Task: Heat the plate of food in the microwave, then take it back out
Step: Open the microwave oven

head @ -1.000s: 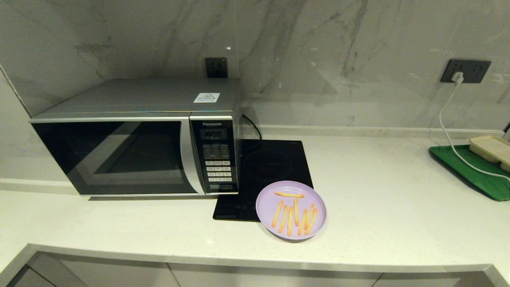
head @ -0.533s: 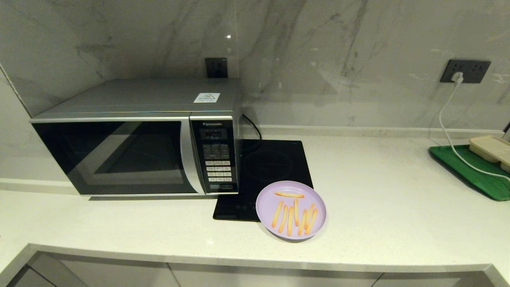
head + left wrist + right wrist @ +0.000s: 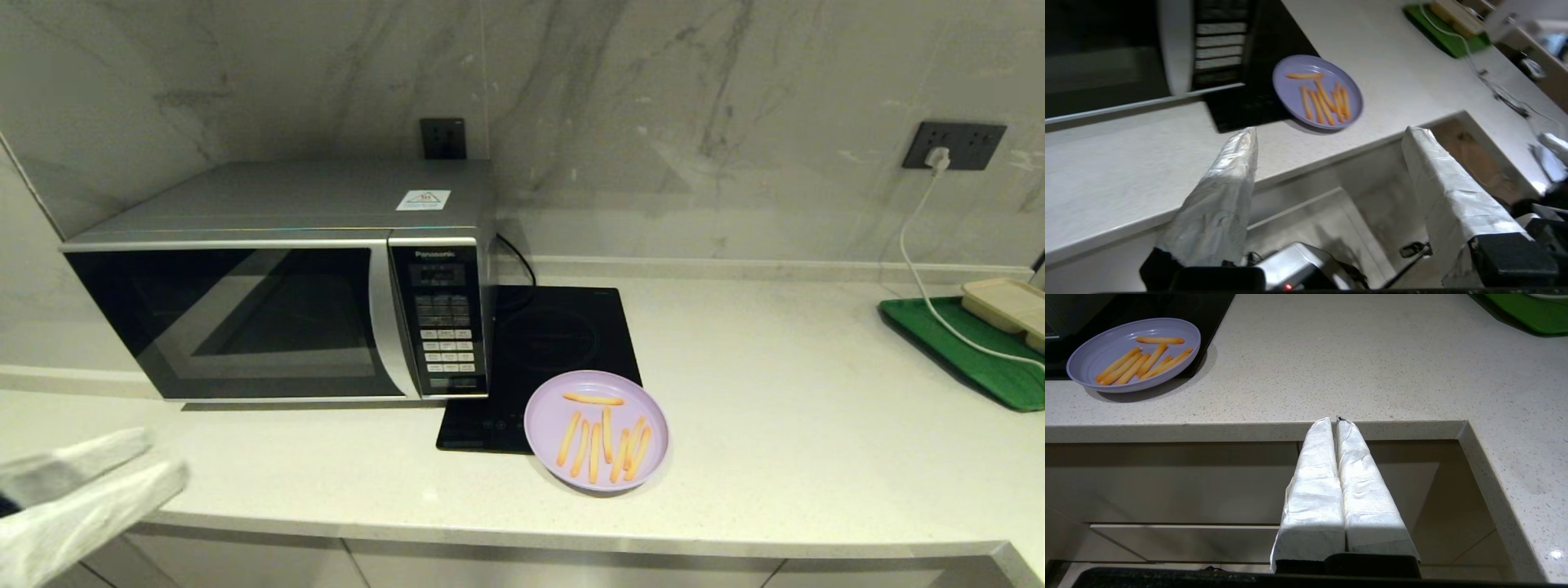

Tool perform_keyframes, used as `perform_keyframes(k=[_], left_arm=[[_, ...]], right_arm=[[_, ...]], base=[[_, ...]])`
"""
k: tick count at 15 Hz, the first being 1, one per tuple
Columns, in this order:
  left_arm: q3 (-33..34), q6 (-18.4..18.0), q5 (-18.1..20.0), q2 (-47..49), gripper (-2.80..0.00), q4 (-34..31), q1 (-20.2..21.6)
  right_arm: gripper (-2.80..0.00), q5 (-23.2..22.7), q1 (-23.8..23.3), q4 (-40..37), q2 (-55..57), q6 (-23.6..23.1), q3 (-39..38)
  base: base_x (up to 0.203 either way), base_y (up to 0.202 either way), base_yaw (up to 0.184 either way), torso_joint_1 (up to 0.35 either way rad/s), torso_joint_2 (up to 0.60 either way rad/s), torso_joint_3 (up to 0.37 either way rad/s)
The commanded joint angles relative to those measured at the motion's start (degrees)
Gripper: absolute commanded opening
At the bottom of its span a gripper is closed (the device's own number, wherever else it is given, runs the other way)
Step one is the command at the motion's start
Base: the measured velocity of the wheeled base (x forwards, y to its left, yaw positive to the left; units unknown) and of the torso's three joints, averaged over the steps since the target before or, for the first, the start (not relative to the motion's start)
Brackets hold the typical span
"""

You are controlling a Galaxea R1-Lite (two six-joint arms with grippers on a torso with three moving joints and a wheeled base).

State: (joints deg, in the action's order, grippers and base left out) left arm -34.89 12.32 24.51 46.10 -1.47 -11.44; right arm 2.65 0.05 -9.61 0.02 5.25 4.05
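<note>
The lilac plate of food (image 3: 597, 430) with several orange fries lies on the white counter, half over the black cooktop's front corner. It also shows as the plate (image 3: 1317, 92) in the left wrist view and the plate (image 3: 1135, 353) in the right wrist view. The silver microwave (image 3: 286, 278) stands at the left with its dark glass door closed. My left gripper (image 3: 155, 457) rises at the counter's front left edge, open and empty; its white-wrapped fingers (image 3: 1224, 196) stand wide apart. My right gripper (image 3: 1334, 419) hangs shut in front of the counter edge, out of the head view.
A flat black induction cooktop (image 3: 555, 343) lies right of the microwave. A green tray (image 3: 971, 347) with a beige compartment tray (image 3: 1008, 304) sits at the far right, crossed by a white cable (image 3: 922, 269) from the wall socket. Cabinet fronts lie below the counter edge.
My left gripper has come up into the head view at the bottom left, where there was nothing before. The plate and microwave have not moved.
</note>
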Motion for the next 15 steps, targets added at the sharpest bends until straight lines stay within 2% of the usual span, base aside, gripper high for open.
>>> perform_keyframes(k=[1,4,8,9,10,12,15], left_arm=[[-0.51,0.37,6.23,19.41,0.0,7.14,-0.68],[-0.51,-0.14,17.11,35.1,0.0,19.93,3.93],[-1.31,-5.99,26.31,51.22,0.0,35.91,10.54],[-1.98,-6.67,30.68,52.28,0.0,37.68,12.6],[-2.68,-7.0,32.71,52.85,0.0,38.19,13.85],[-4.12,-7.75,33.44,54.69,0.0,38.74,14.59],[-5.65,-8.1,38.25,55.54,0.0,39.17,15.07]], right_arm=[[-2.8,-0.01,0.04,-0.06,-0.02,0.03,0.0],[-2.8,-0.01,-0.03,-0.06,-0.02,0.03,0.0],[-2.8,-0.01,0.04,-0.06,-0.02,0.03,0.0],[-2.8,-0.01,0.04,-0.06,-0.02,0.03,0.0],[-2.8,-0.01,0.04,-0.06,-0.02,0.03,0.0],[-2.8,-0.01,0.0,-0.06,-0.02,0.03,0.0],[-2.8,-0.01,0.04,-0.06,-0.02,0.03,0.0]], base=[[0.0,0.0,0.0,0.0,0.0,0.0],[0.0,0.0,0.0,0.0,0.0,0.0],[0.0,0.0,0.0,0.0,0.0,0.0],[0.0,0.0,0.0,0.0,0.0,0.0],[0.0,0.0,0.0,0.0,0.0,0.0],[0.0,0.0,0.0,0.0,0.0,0.0],[0.0,0.0,0.0,0.0,0.0,0.0]])
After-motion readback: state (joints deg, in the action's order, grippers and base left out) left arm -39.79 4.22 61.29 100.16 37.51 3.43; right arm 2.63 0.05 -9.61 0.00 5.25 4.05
